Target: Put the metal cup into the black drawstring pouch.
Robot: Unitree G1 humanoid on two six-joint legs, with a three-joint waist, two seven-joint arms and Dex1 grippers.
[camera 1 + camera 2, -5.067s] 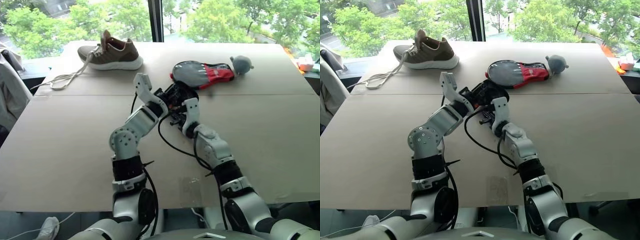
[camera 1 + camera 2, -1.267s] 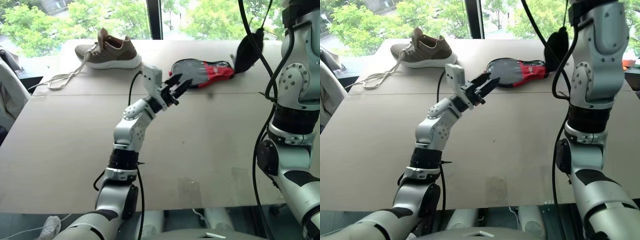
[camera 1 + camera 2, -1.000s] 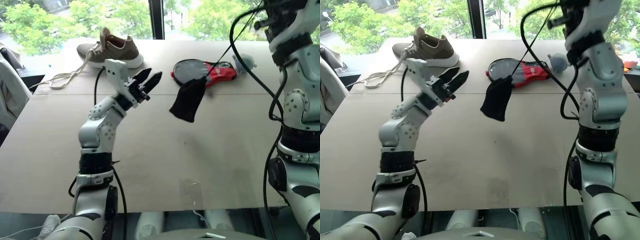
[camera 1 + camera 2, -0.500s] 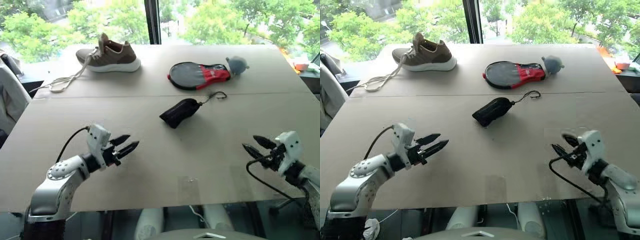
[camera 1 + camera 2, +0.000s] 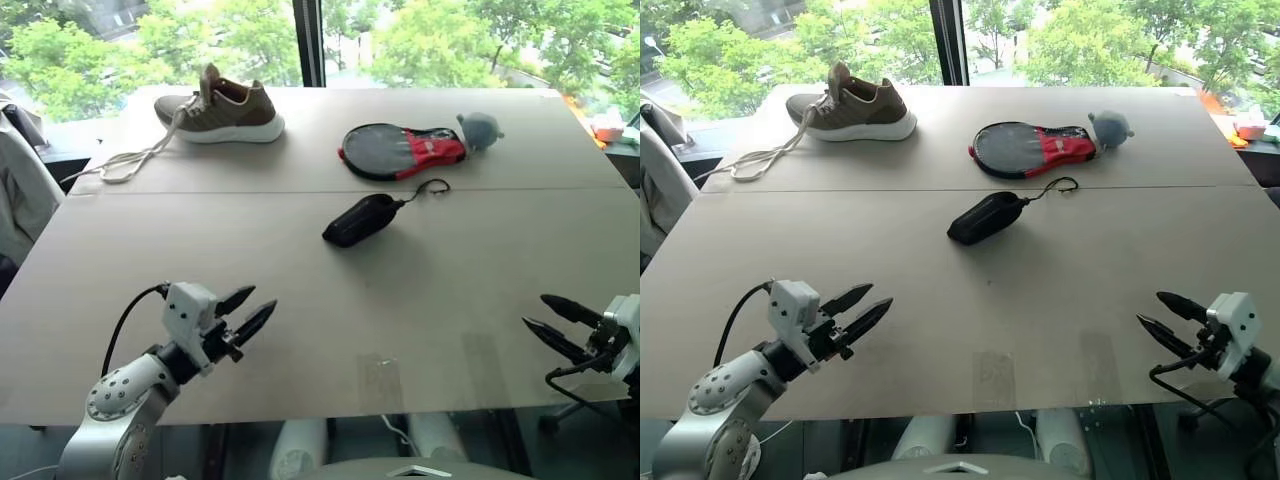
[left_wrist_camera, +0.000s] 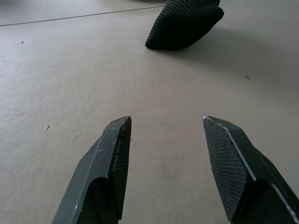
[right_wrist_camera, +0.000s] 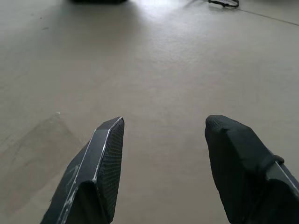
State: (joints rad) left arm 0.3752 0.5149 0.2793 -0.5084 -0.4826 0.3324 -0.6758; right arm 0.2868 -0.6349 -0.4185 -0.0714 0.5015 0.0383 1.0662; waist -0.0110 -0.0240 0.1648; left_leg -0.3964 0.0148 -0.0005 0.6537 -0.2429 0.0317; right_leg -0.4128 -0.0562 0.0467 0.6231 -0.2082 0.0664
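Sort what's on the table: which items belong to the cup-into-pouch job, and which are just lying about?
Job:
- black drawstring pouch, lying bulged mid-table, cord trailing; no metal cup seen outside it

Lying about:
- brown sneaker
- grey-and-red paddle case
- small grey plush

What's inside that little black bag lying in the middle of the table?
The black drawstring pouch lies on its side on the table, bulging as if filled, its cord trailing out. The fabric covers its contents, so whatever is inside cannot be seen.
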